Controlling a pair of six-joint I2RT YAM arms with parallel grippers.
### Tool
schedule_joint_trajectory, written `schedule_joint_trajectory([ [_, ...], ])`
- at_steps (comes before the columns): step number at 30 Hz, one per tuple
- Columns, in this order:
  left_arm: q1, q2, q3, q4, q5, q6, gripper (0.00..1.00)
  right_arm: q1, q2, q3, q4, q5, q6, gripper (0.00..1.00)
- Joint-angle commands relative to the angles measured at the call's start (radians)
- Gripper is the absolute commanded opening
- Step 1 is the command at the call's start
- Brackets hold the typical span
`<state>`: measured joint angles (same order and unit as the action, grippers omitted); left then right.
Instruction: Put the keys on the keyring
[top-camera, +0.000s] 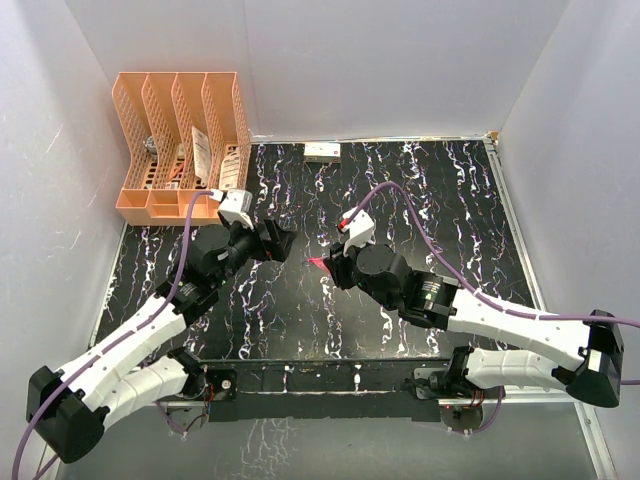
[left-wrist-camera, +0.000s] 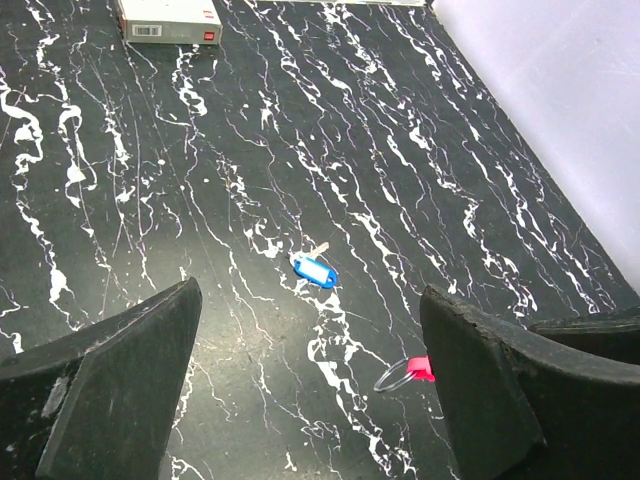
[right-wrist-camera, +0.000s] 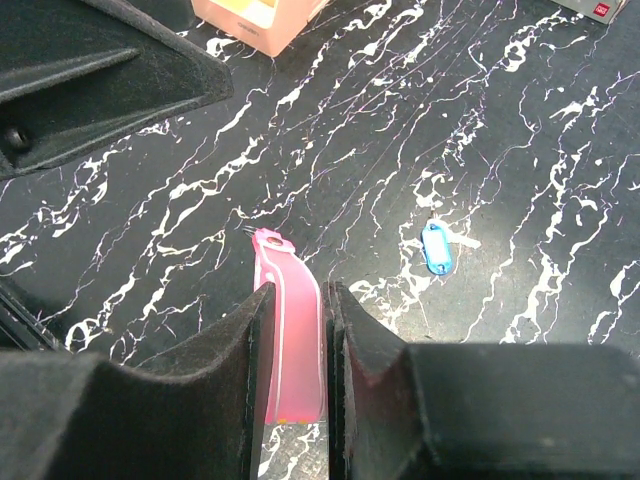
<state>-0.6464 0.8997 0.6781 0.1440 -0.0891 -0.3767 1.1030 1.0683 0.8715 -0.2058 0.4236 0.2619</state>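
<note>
The keyring's red-pink strap (right-wrist-camera: 290, 330) stands pinched between the fingers of my right gripper (right-wrist-camera: 300, 290), and its far end points across toward my left gripper. From the left wrist view only the strap's tip (left-wrist-camera: 421, 368) and the thin metal ring (left-wrist-camera: 396, 378) show, held well above the black marbled table. A blue-headed key (left-wrist-camera: 315, 271) (right-wrist-camera: 436, 247) lies flat on the table beyond the ring, with a small silvery piece (left-wrist-camera: 320, 248) at its side. My left gripper (left-wrist-camera: 308, 292) hovers wide open above the table, holding nothing. In the top view the red strap (top-camera: 317, 263) shows between both grippers.
An orange file rack (top-camera: 180, 140) with papers stands at the back left corner. A small white box (top-camera: 322, 151) (left-wrist-camera: 168, 18) lies by the back wall. White walls close in the black marbled table (top-camera: 420, 200) on three sides.
</note>
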Motion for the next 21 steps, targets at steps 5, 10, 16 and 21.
schedule_joint_trajectory([
  [5,-0.004,-0.055,-0.019,0.064,0.098,0.002,0.89,-0.002,0.003,0.048,0.04,0.024,-0.002,0.22],
  [10,-0.004,-0.093,-0.102,0.161,0.206,0.025,0.89,-0.002,-0.008,0.037,0.032,0.013,0.014,0.22],
  [16,-0.004,-0.075,-0.149,0.199,0.296,-0.002,0.87,-0.002,-0.012,0.047,0.02,0.02,0.02,0.22],
  [21,-0.004,-0.128,-0.242,0.298,0.32,-0.035,0.86,-0.002,-0.01,0.052,0.017,0.041,0.018,0.22],
])
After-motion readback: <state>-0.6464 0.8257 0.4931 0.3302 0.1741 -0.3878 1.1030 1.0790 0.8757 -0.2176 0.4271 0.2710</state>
